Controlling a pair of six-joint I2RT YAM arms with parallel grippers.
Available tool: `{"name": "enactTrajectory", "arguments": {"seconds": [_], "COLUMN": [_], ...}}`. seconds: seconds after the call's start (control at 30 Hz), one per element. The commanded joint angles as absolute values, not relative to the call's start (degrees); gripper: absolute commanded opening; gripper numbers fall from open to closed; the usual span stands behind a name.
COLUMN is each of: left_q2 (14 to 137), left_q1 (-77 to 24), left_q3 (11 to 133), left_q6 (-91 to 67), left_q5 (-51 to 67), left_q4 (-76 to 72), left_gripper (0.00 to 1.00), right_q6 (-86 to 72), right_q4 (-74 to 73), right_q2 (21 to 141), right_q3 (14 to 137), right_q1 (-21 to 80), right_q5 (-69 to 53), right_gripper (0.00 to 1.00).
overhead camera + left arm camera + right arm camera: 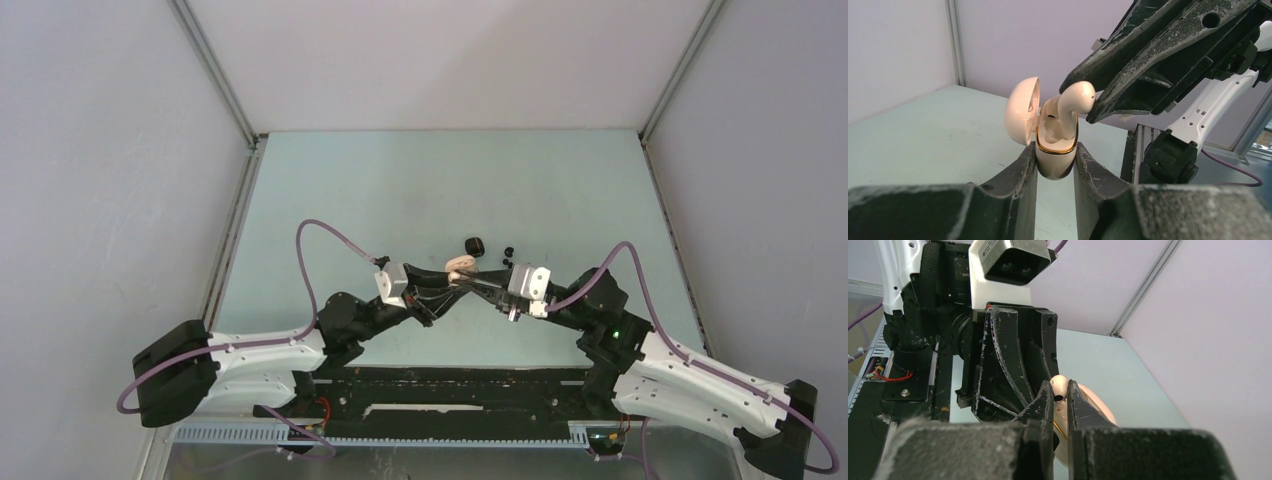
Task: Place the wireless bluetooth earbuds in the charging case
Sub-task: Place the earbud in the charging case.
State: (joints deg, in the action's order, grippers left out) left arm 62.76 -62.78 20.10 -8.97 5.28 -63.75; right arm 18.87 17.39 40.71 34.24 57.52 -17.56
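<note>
Right claw (1094, 102) is pinching the earbud (1075, 94) by its head, with the stem reaching down into the open case (1053, 169). Left claw (1055, 155) is clamping that case upright by its sides, its lid (1020, 112) tipped back. To seat it well, the right arm should be lowering straight along the well, keeping clear of the lid, and letting go only once the earbud is sitting flush.
</note>
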Motion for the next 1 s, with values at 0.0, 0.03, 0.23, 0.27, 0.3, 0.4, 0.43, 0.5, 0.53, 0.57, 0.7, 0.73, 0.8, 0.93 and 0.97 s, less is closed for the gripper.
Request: {"name": "enactTrajectory", "arguments": {"seconds": [0.0,0.03,0.23,0.27,0.3,0.4,0.43,0.5,0.53,0.57,0.7,0.73,0.8,0.93,0.97], "left_q2": [61.44,61.37,61.35,61.35,61.35,61.35,61.35,61.27,61.26,61.23,60.85,60.64,60.20,59.71,59.60], "left_q1": [-63.11,-63.11,-63.12,-63.18,-63.19,-63.19,-63.19,-63.19,-63.19,-63.19,-63.19,-63.24,-63.19,-63.19,-63.19], "left_q3": [19.88,19.86,19.69,19.69,19.69,19.61,19.60,19.52,19.51,19.45,19.10,19.00,18.75,18.33,18.23], "left_q6": [-8.03,-7.96,-7.91,-7.94,-7.91,-7.92,-7.91,-7.87,-7.83,-7.82,-7.73,-7.69,-7.52,-7.04,-6.97], "left_q5": [5.65,5.71,5.99,6.08,6.14,6.30,6.32,6.30,6.30,6.26,5.69,5.46,5.12,4.64,4.59], "left_q4": [-66.58,-66.56,-66.61,-66.55,-66.61,-66.59,-66.61,-66.62,-66.58,-66.62,-66.60,-66.62,-66.62,-66.58,-66.62], "left_gripper": [0.00,0.00,0.00,0.00,0.00,0.00,0.00,0.00,0.00,0.00,0.00,0.00,0.00,0.00,0.00], "right_q6": [18.95,18.90,18.68,18.64,18.63,18.62,18.63,18.70,18.72,18.72,18.89,19.04,19.14,19.87,19.79], "right_q4": [20.52,20.63,21.32,21.47,21.72,22.06,22.06,22.06,21.98,21.90,21.09,20.83,20.15,18.47,18.27], "right_q2": [41.04,41.19,41.87,41.94,42.00,42.23,42.27,42.35,42.36,42.43,42.63,42.63,42.79,43.06,43.07], "right_q3": [33.89,33.80,33.45,33.34,33.19,32.75,32.66,32.40,32.35,32.27,32.17,32.17,32.17,32.17,32.17], "right_q1": [57.85,57.91,57.85,57.83,57.83,57.87,57.87,57.90,57.88,57.86,57.94,57.91,57.93,57.88,57.90], "right_q5": [-16.55,-16.46,-15.53,-15.37,-15.12,-14.62,-14.59,-14.59,-14.59,-14.51,-14.74,-14.75,-14.52,-14.88,-14.87], "right_gripper": [0.00,0.00,0.00,0.00,0.00,0.00,0.00,0.00,0.00,0.00,0.00,0.00,0.00,0.04,0.06]}}
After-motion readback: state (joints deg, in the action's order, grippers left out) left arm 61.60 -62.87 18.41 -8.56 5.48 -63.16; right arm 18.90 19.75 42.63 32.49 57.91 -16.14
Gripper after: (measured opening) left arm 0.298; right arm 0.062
